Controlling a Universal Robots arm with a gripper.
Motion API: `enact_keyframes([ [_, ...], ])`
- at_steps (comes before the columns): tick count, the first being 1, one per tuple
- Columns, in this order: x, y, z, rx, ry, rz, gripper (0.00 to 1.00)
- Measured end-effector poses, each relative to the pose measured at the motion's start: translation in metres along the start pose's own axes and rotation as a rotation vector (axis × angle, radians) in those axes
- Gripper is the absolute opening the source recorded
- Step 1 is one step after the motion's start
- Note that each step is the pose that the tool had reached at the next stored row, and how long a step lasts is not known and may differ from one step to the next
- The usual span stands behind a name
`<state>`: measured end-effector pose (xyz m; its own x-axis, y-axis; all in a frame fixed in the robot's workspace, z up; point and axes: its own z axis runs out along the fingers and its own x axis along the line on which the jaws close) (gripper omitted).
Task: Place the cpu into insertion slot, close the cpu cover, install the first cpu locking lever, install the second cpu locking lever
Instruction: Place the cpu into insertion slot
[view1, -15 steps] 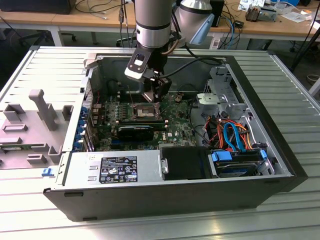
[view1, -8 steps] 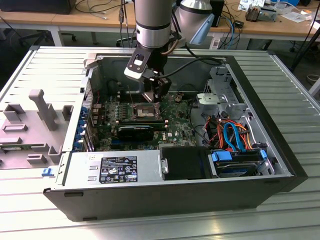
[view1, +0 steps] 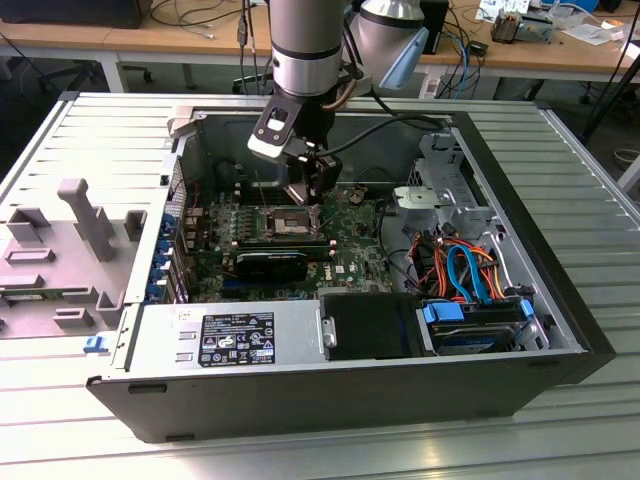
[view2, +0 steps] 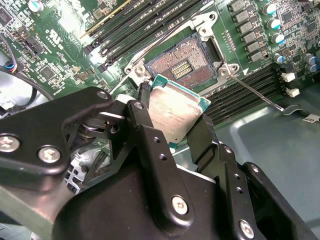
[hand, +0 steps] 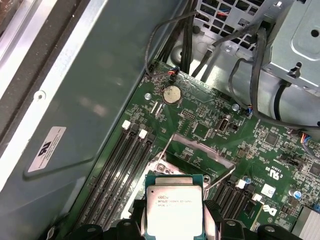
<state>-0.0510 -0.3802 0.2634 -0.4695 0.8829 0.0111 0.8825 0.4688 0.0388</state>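
Wooden desks strewn with cables line the far side of the room. In front of them a ribbed silver metal table (view1: 600, 420) carries an open black computer case (view1: 300, 400). On the exterior view's left of the case lies a grey moulded plastic tray (view1: 70, 250). Along the case's near wall sits a grey power supply box with a black label (view1: 230, 335), and blue and orange cables (view1: 465, 265) are bundled toward the exterior view's right.

The silver and grey robot arm (view1: 305, 45) reaches down into the case over the green circuit board (view1: 350, 260). Its black gripper (view1: 312, 185) hangs just above the square insertion slot with the silvery rim (view1: 288, 220).

In both wrist views the jaws are clamped on two opposite edges of the cpu (view2: 172, 112) (hand: 174, 207), a flat square chip with a dull silver top and a green edge. It is held tilted, off the board, just beside the insertion slot (view2: 182, 65), whose dark centre of contacts lies uncovered.

A thin wire lever (view2: 255, 92) is swung out across the long black memory slots (view2: 135, 25). A round silver coin battery (hand: 171, 93) sits farther along the board.
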Motion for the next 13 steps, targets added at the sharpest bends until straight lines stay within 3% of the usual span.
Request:
enact_keyframes([
  [13, 0.0, 0.0, 0.0, -0.0002, -0.0008, 0.021, 0.54],
])
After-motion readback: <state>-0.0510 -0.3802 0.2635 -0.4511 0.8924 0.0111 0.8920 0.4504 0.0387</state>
